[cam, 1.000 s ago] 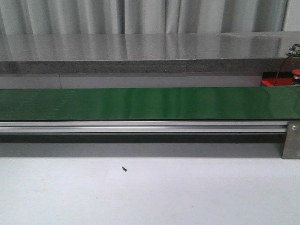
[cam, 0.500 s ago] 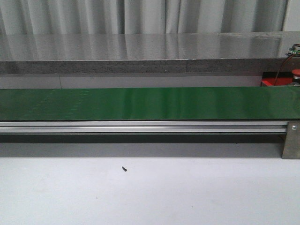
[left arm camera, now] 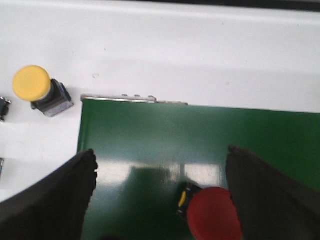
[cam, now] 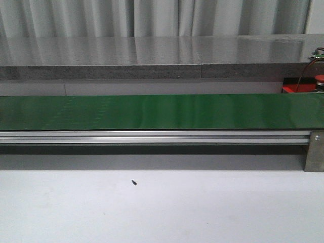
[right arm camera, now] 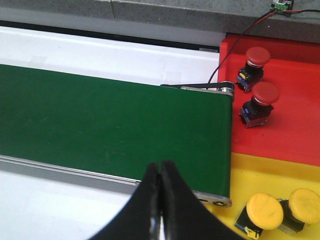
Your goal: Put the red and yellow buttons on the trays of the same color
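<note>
In the left wrist view my left gripper (left arm camera: 161, 152) is open over the end of the green belt (left arm camera: 200, 135). A red button (left arm camera: 215, 216) lies on the belt between the jaws, close to one finger (left arm camera: 270, 195), not gripped. A yellow button (left arm camera: 32, 84) lies on the white table beside the belt. My right gripper (right arm camera: 160, 164) is shut and empty above the belt's near rail. Two red buttons (right arm camera: 257, 57) (right arm camera: 265, 93) sit on the red tray (right arm camera: 295, 130). Two yellow buttons (right arm camera: 265, 210) (right arm camera: 304, 205) sit on the yellow tray (right arm camera: 245, 172).
The green belt (cam: 152, 111) runs across the front view on an aluminium rail (cam: 152, 136). A corner of the red tray (cam: 289, 89) with a red button (cam: 320, 77) shows at far right. A small dark screw (cam: 134, 182) lies on the white table. A wire (right arm camera: 240, 32) crosses the red tray.
</note>
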